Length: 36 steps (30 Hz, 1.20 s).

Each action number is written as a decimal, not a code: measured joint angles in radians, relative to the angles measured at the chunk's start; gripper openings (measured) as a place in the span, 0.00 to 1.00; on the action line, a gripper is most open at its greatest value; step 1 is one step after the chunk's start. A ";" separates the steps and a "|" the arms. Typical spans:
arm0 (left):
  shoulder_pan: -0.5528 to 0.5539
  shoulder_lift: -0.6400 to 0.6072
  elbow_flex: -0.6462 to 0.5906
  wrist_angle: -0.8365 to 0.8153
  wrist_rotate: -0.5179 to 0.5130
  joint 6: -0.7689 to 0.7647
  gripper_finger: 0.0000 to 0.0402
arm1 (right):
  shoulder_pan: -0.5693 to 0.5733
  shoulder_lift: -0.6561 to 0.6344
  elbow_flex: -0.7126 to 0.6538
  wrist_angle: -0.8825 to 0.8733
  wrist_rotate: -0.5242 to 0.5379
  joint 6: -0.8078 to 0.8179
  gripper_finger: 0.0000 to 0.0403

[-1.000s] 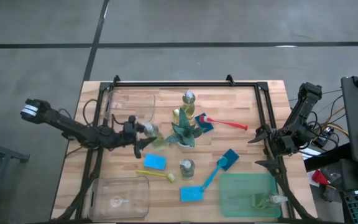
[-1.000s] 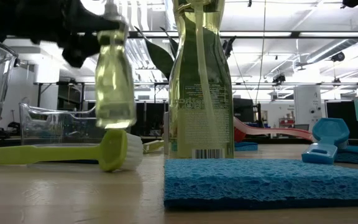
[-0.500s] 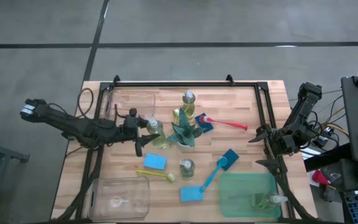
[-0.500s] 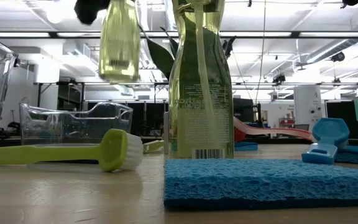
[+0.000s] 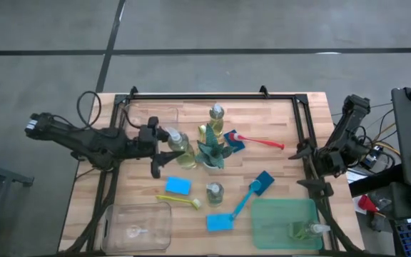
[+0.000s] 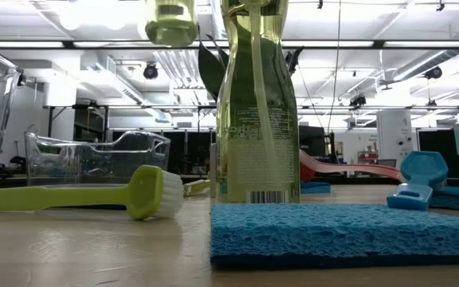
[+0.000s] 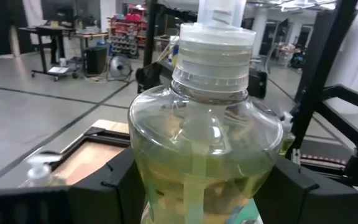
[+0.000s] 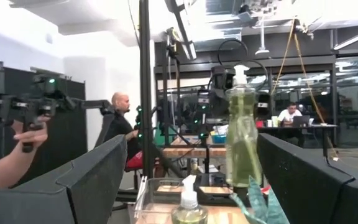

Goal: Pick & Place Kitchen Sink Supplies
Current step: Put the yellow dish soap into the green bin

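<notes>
My left gripper is shut on a clear pump bottle of yellow-green liquid, held high above the table just left of the spiky plant. In the low view only the bottle's bottom shows, at the picture's top. Another pump bottle stands behind the plant, one stands near the front, and one lies in the green tray. Blue sponges lie flat on the table. My right gripper waits open at the right edge, with nothing between its fingers. My left gripper pinches the bottle's round body below the shoulder, one finger on each side. The fingers come in level from the table's left. The bottle stands upright in the hold, pump up, lifted well clear of the table.
The spiky green plant stands right beside the held bottle. A clear bin is at the far left, another at the near left, and a green tray at the near right. Blue, red and yellow-green brushes lie about.
My left gripper has risen steadily with the pump bottle and drifted a little toward the plant. The bottle has stayed upright and now hangs much higher; in the low view it has climbed from mid picture to the top edge.
</notes>
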 joint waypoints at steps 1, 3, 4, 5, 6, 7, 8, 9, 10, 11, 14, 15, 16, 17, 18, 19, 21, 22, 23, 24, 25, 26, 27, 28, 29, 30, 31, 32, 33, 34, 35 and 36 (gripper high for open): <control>0.000 0.015 0.016 0.001 0.005 0.005 0.57 | -0.006 0.000 0.006 0.000 0.004 0.000 0.87; 0.000 0.045 0.051 0.006 0.016 0.014 0.57 | -0.019 0.000 0.021 -0.004 0.025 -0.006 0.87; 0.000 0.060 0.070 0.009 0.021 0.019 0.57 | -0.026 -0.001 0.031 -0.014 0.032 -0.009 0.87; 0.000 0.078 0.090 0.012 0.027 0.025 0.57 | -0.032 -0.001 0.041 -0.034 0.038 -0.009 0.87; 0.000 0.096 0.111 0.015 0.036 0.032 0.57 | -0.039 -0.001 0.052 -0.053 0.043 -0.008 0.87; 0.000 0.114 0.131 0.015 0.047 0.040 0.57 | -0.046 -0.001 0.062 -0.076 0.046 -0.004 0.87; 0.000 0.135 0.152 0.013 0.050 0.044 0.57 | -0.054 0.000 0.074 -0.098 0.046 0.003 0.87; 0.000 0.155 0.175 0.010 0.050 0.049 0.57 | -0.061 0.000 0.086 -0.120 0.047 0.013 0.87; 0.000 0.175 0.195 0.009 0.050 0.049 0.57 | -0.069 0.000 0.100 -0.147 0.048 0.023 0.87; 0.000 0.193 0.216 0.008 0.051 0.048 0.57 | -0.076 0.000 0.114 -0.180 0.048 0.037 0.87; 0.002 0.247 0.277 0.010 0.051 0.055 0.57 | -0.097 0.000 0.162 -0.291 0.048 0.087 0.87; 0.004 0.264 0.298 0.010 0.051 0.057 0.57 | -0.103 0.000 0.178 -0.330 0.048 0.105 0.87; 0.007 0.282 0.318 0.010 0.053 0.058 0.57 | -0.109 0.000 0.195 -0.373 0.048 0.123 0.87; 0.010 0.298 0.336 0.011 0.063 0.061 0.57 | -0.114 0.000 0.212 -0.416 0.048 0.140 0.87; 0.014 0.315 0.355 0.011 0.081 0.062 0.57 | -0.118 0.000 0.226 -0.451 0.047 0.157 0.87; 0.019 0.333 0.371 0.012 0.096 0.062 0.57 | -0.123 0.000 0.240 -0.479 0.044 0.170 0.87; 0.027 0.366 0.404 0.006 0.109 0.061 0.57 | -0.132 0.000 0.267 -0.522 0.043 0.189 0.87; 0.032 0.381 0.419 0.004 0.113 0.061 0.57 | -0.135 0.000 0.277 -0.537 0.041 0.197 0.87; 0.039 0.397 0.434 0.004 0.127 0.061 0.57 | -0.136 -0.001 0.288 -0.552 0.041 0.203 0.87; 0.047 0.412 0.449 0.006 0.148 0.060 0.57 | -0.139 -0.001 0.297 -0.563 0.040 0.208 0.87; 0.056 0.427 0.463 0.008 0.170 0.056 0.57 | -0.140 0.000 0.303 -0.569 0.040 0.210 0.87; 0.064 0.444 0.477 0.011 0.191 0.053 0.57 | -0.140 0.000 0.307 -0.572 0.040 0.210 0.87; 0.071 0.460 0.491 0.013 0.210 0.047 0.57 | -0.140 0.003 0.311 -0.576 0.039 0.210 0.87; 0.077 0.479 0.506 0.013 0.224 0.039 0.57 | -0.140 0.006 0.315 -0.576 0.039 0.210 0.87; 0.081 0.498 0.519 0.011 0.226 0.037 0.57 | -0.140 0.010 0.318 -0.576 0.036 0.210 0.87; 0.086 0.517 0.533 0.007 0.226 0.036 0.57 | -0.140 0.013 0.320 -0.577 0.031 0.210 0.87; 0.091 0.534 0.547 0.005 0.228 0.034 0.57 | -0.140 0.018 0.322 -0.577 0.025 0.210 0.87; 0.096 0.554 0.560 0.005 0.234 0.032 0.57 | -0.140 0.026 0.327 -0.577 0.022 0.210 0.87; 0.102 0.571 0.575 0.003 0.243 0.031 0.57 | -0.141 0.036 0.330 -0.577 0.022 0.210 0.87; 0.107 0.586 0.589 0.005 0.257 0.031 0.57 | -0.144 0.046 0.334 -0.576 0.022 0.210 0.87; 0.110 0.602 0.605 0.006 0.270 0.027 0.57 | -0.149 0.057 0.339 -0.576 0.022 0.210 0.87; 0.112 0.616 0.619 0.008 0.281 0.025 0.57 | -0.155 0.067 0.344 -0.576 0.022 0.210 0.87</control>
